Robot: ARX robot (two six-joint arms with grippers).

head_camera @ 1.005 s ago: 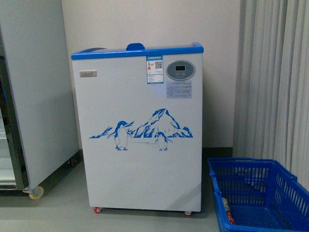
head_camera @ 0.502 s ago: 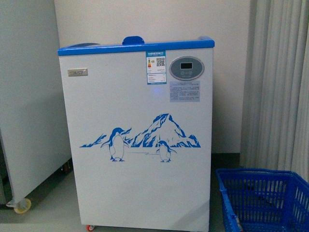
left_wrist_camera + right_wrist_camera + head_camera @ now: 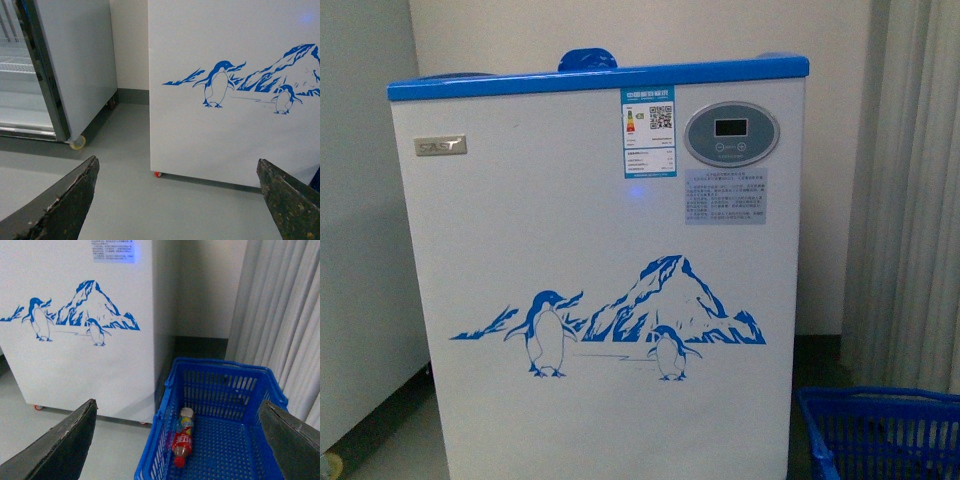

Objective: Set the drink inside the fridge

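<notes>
**Drink in basket; both claws empty**

Fridge (image 3: pixel 600 280) fills the front view. Blue basket (image 3: pixel 220 385) sits on the floor just beside its right flank. Drink (image 3: pixel 183 436) lies flat inside, along the fridge-side wall. Right claw (image 3: pixel 177 402) is still well back from it, spread wide, and looks the nearer arm. Left claw (image 3: pixel 177 160) is also spread and empty. The basket wall crowds one side of the drink; there is open room toward the curtain (image 3: pixel 280 315).

Soft, even indoor light, slight overall blur, perhaps mild edge dimming
</notes>
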